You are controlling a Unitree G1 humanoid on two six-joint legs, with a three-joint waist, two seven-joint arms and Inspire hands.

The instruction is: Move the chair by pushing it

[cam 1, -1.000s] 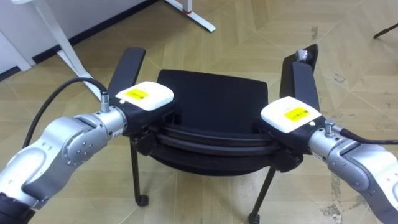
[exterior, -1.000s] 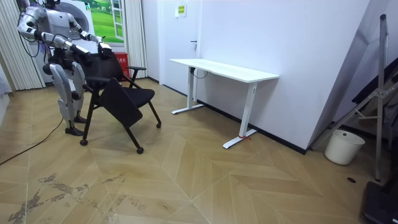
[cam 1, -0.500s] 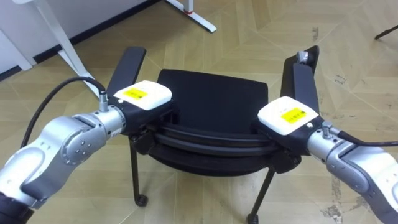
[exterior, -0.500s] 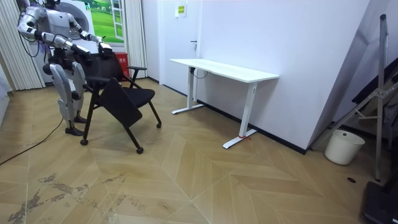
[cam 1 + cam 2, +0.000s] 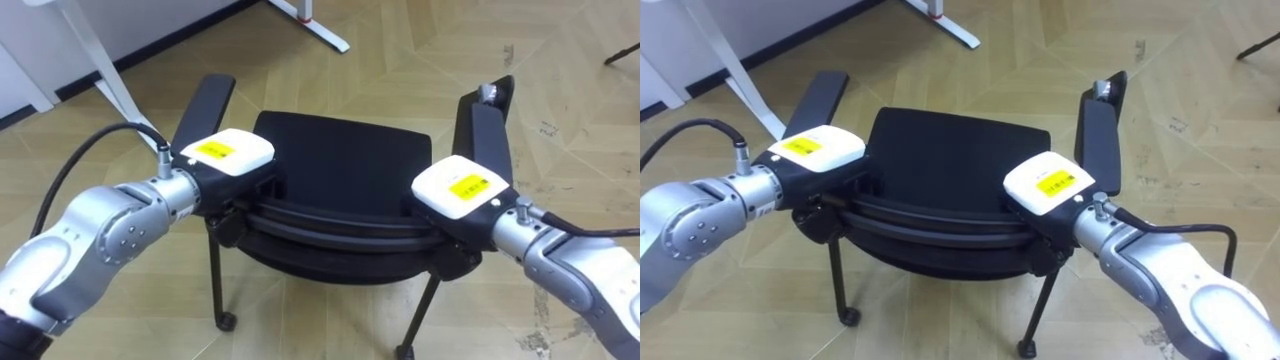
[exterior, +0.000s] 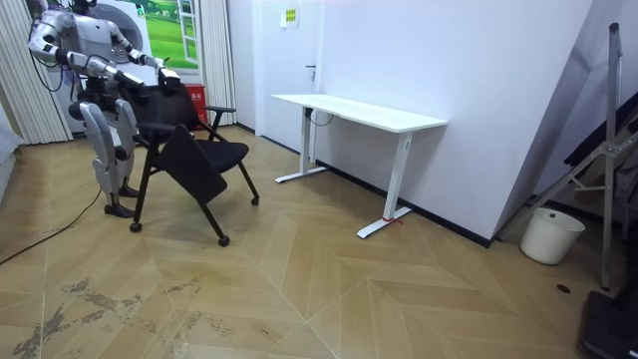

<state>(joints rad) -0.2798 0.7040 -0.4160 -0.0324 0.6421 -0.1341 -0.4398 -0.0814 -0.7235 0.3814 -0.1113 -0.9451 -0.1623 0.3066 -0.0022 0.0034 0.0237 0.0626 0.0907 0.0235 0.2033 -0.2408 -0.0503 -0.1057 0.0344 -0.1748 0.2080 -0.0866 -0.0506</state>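
What lies under the left hand (image 5: 232,155) and the right hand (image 5: 458,187) is covered by their own backs, so their hold on the top of the chair (image 5: 345,160) cannot be told; in the room view both are too small to be read. The chair's front legs are hidden beneath its seat in the eye views. The white desk (image 5: 105,65) is cut off by the top edge there, and a metal stand (image 6: 610,150) by the room view's right edge.

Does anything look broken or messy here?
Nothing looks broken. The black chair with armrests stands on its legs on the wooden parquet floor. The floor just has pale scuff marks in the room view's lower left.
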